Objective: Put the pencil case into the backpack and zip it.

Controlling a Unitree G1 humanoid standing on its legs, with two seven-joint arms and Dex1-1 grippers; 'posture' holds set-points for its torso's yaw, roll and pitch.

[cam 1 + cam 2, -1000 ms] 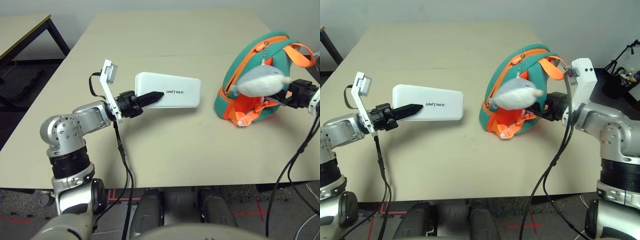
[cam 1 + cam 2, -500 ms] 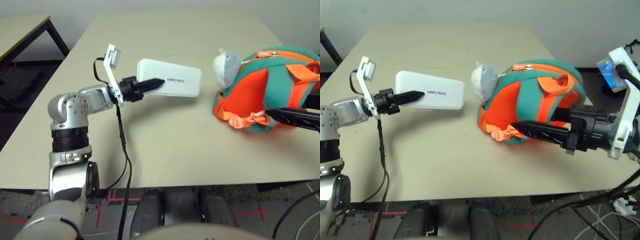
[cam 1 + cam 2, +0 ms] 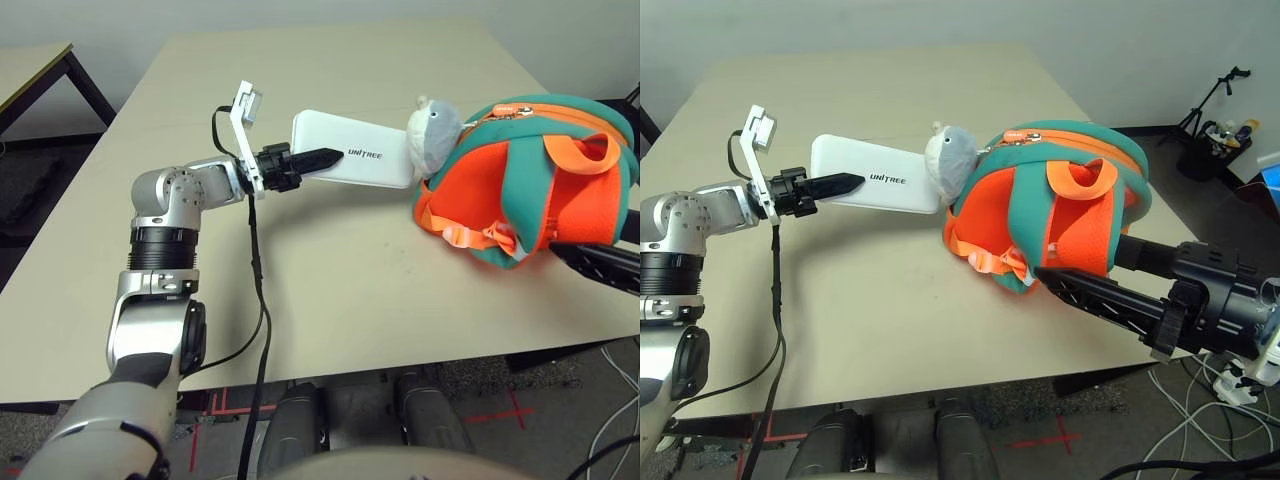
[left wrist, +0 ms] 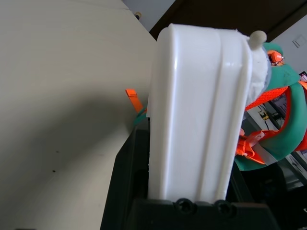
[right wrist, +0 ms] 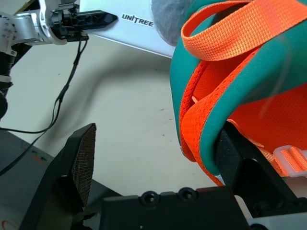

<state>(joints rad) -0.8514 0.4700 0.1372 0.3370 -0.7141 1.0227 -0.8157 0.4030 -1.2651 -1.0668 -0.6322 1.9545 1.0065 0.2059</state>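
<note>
Nearest us, at the lower right of the right eye view, our right gripper (image 3: 1080,290) reaches under the small teal backpack with orange panel and straps (image 3: 1060,215). Its black fingers are spread wide, and the right wrist view shows what the head views hide: one finger (image 5: 240,160) pressed against the bag's teal edge, the other (image 5: 79,158) standing free over the beige table (image 5: 124,115). Left of centre, our left gripper (image 3: 305,163) clamps one end of the flat white rectangular pencil case (image 3: 365,165). Its far end meets the grey-white plush dolphin charm (image 3: 432,132), and the left wrist view shows it touching.
</note>
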